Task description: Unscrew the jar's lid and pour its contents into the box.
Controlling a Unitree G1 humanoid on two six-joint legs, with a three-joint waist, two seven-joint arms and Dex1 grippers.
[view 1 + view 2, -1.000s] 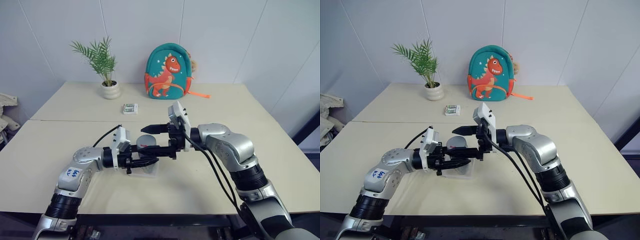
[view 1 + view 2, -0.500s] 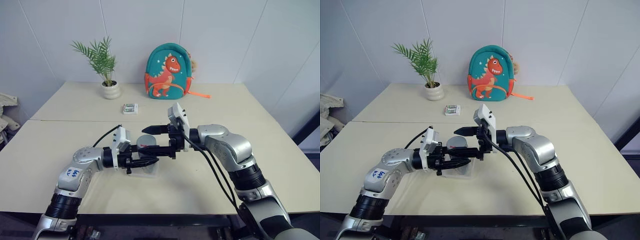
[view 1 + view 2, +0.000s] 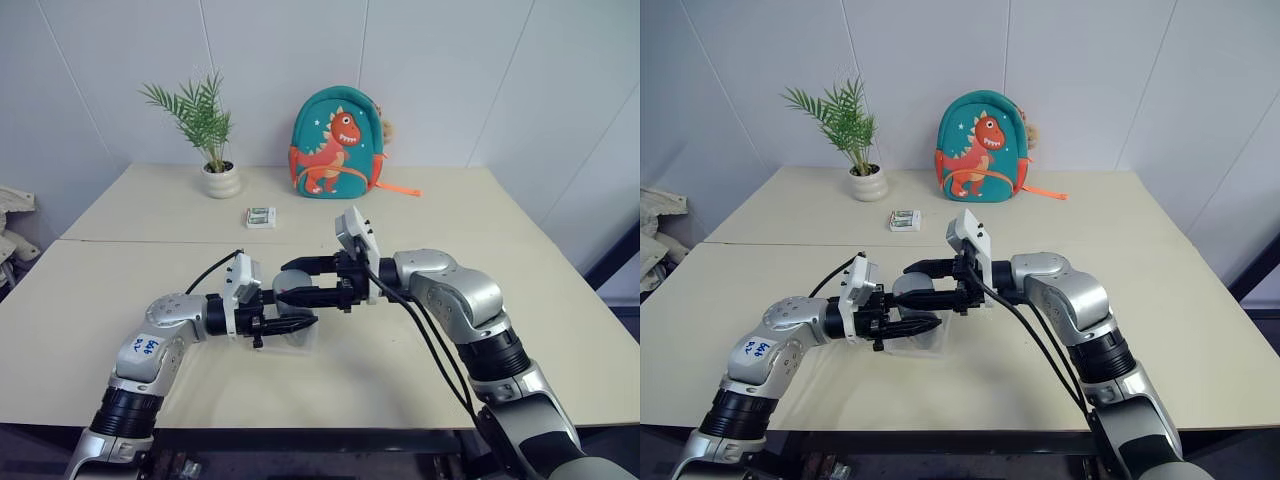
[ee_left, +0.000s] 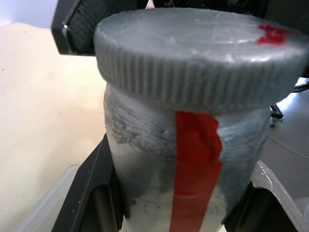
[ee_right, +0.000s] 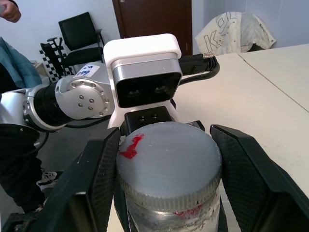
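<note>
- Two grippers meet on one small jar (image 4: 193, 159): the left gripper (image 3: 285, 322) is clenched round the jar's grey body, and the right gripper (image 3: 300, 285) reaches in from the opposite side at the level of the lid (image 5: 169, 162).
- In the right wrist view the right fingers (image 5: 104, 174) flank the ribbed lid closely; the near one seems to touch its rim and the far one looks a shade off it. Whether the pinch is fully seated cannot be told, so it reads best as a grip just forming.
- The jar is held upright above the table (image 3: 120, 330), directly over the clear box (image 3: 300, 340), whose rounded rim shows beneath it in the left wrist view.
- The lid still sits on the jar, but the unscrewing is judged already under way. The contents are not visible through the frosted wall.
- To do this step well, the right pads should press squarely on the ribbing, at mid-height of the lid, before any further turn is attempted.
- The left gripper should keep the body from spinning along with the cap; the red strip (image 4: 195, 169) down the jar's side offers a handy check for slip.
- The turn should run about the jar's own upright axis, since a skewed pull would probably bind the thread.
- Keeping the jar level and over the box would mean anything spilled lands where it belongs.
</note>
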